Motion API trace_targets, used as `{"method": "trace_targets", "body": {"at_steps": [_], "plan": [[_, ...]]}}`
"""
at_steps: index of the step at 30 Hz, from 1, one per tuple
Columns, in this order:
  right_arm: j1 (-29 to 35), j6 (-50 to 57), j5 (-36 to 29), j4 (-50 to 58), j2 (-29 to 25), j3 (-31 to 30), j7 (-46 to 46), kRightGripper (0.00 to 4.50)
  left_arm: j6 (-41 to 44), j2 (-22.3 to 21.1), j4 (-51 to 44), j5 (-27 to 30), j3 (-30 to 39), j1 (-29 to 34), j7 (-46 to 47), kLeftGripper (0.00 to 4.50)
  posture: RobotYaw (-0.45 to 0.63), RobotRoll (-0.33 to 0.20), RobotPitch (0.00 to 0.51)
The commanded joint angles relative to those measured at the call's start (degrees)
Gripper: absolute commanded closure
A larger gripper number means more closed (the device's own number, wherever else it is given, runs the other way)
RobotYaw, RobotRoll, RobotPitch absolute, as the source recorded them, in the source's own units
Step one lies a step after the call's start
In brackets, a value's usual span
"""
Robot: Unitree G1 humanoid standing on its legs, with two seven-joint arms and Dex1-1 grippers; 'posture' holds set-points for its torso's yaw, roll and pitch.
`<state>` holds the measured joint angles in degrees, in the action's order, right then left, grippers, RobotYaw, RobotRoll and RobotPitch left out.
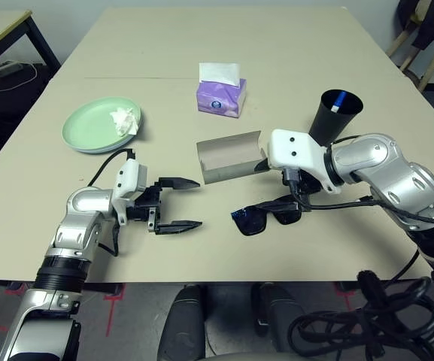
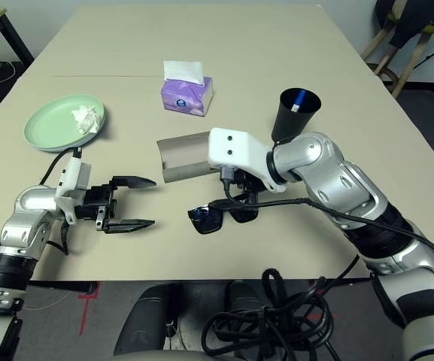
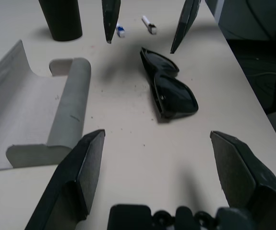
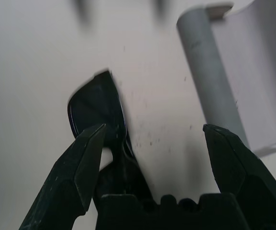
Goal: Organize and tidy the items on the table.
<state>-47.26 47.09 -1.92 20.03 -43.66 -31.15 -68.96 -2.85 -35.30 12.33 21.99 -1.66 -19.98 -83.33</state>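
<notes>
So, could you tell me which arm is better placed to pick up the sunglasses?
Probably the right: its open end effector hangs directly over the black sunglasses. The left end effector, also open, sits off to their side.

Both forearms are clad in silver, segmented shells with rounded joints. A white, boxy wrist housing is carried by each arm, two dark round marks being seen on the right one. Black cables are looped along both arms. Each end effector, left and right, is formed of two black, tapered fingers.
</notes>
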Motion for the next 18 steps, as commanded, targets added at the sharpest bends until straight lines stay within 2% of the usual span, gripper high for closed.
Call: {"method": "trace_targets", "body": {"at_steps": [1,9,18], "plan": [[-2.23,0.52,1.34,1.03,-1.14,-3.55,-2.42,0.00,-0.74,-0.32,-0.17,-0.60,-0.95,0.05,-0.44,0.04,0.10,0.000,0.175],[-6.42,-0.98,5.02,-0.56,-1.46,-9.44,-6.54,0.00,-0.51,0.07,-0.28,-0.82,-1.06,-1.03,0.55,0.04,0.11,0.000,0.176],[-8.25,-7.39,9.65,-5.62,-1.18,-12.67,-10.21,0.00,-0.91,0.28,-0.52,-1.28,-1.59,-0.92,1.34,0.04,0.11,0.000,0.177]]}}
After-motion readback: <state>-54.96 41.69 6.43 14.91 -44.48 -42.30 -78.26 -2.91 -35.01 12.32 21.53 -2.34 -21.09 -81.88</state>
